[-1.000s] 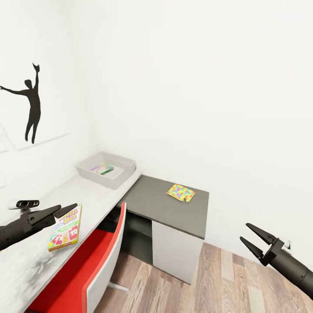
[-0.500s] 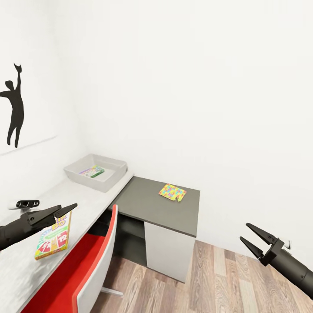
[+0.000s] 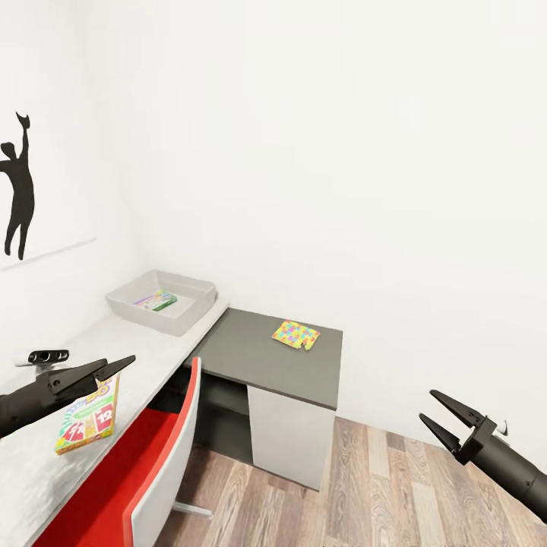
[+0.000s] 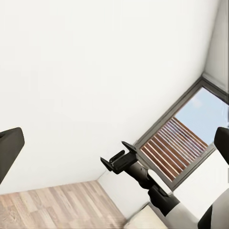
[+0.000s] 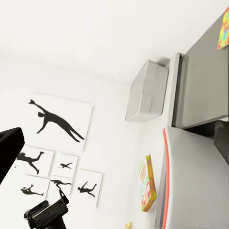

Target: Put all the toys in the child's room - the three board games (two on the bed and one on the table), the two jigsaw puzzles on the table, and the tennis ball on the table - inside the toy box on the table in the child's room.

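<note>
The light grey toy box (image 3: pixel 188 313) stands at the far end of the pale table (image 3: pixel 144 346), with a flat green-edged board game (image 3: pixel 156 301) lying inside it. A "SKIP-BO" board game (image 3: pixel 86 419) lies flat on the table just under my left gripper (image 3: pixel 121 363), which hovers open and empty. One multicolour jigsaw puzzle (image 3: pixel 295 334) lies on the lower dark grey unit (image 3: pixel 258 361). My right gripper (image 3: pixel 438 411) hangs open and empty over the floor, far to the right of the table. The tennis ball and the bed are out of view.
A red-and-white swivel chair (image 3: pixel 156 475) is pushed against the table's front edge, below my left arm. White walls close the corner, with a black silhouette picture (image 3: pixel 18 190) on the left one. Wood plank floor (image 3: pixel 380 494) lies open to the right of the unit.
The whole view has swung to the right, so table, toy box and puzzle sit further left in the picture. Both arms hold the same pose, grippers still open.
</note>
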Tool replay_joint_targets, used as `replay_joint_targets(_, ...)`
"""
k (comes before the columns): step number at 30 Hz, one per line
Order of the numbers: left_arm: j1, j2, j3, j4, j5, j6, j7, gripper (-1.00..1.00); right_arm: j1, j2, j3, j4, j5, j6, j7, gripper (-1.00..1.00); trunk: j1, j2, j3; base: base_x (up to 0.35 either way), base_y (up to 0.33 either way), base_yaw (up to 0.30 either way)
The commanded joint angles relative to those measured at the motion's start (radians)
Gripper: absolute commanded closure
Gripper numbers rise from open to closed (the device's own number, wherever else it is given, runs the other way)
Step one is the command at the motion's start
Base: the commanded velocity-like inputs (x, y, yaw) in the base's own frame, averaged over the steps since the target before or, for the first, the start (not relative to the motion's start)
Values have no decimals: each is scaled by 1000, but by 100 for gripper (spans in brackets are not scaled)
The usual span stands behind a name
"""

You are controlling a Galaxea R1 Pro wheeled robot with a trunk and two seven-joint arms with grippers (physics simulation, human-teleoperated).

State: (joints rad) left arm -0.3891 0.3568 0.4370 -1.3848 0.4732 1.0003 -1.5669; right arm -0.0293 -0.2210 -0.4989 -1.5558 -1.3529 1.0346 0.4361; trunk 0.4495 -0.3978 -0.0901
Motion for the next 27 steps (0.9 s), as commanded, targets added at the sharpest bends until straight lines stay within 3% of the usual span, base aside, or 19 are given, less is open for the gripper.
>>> replay_joint_targets(1,-1,0,0,0,-1,11,-4,-100,-1,0,-1,0,9,4,9,-100,1,-2,-1,-52,0,-189)
replay_joint_targets(27,-1,1,2,-2,-1,11,-4,-100,-1,0,2,0,9,-36,9,-100,1,-2,28,-5,0,-215)
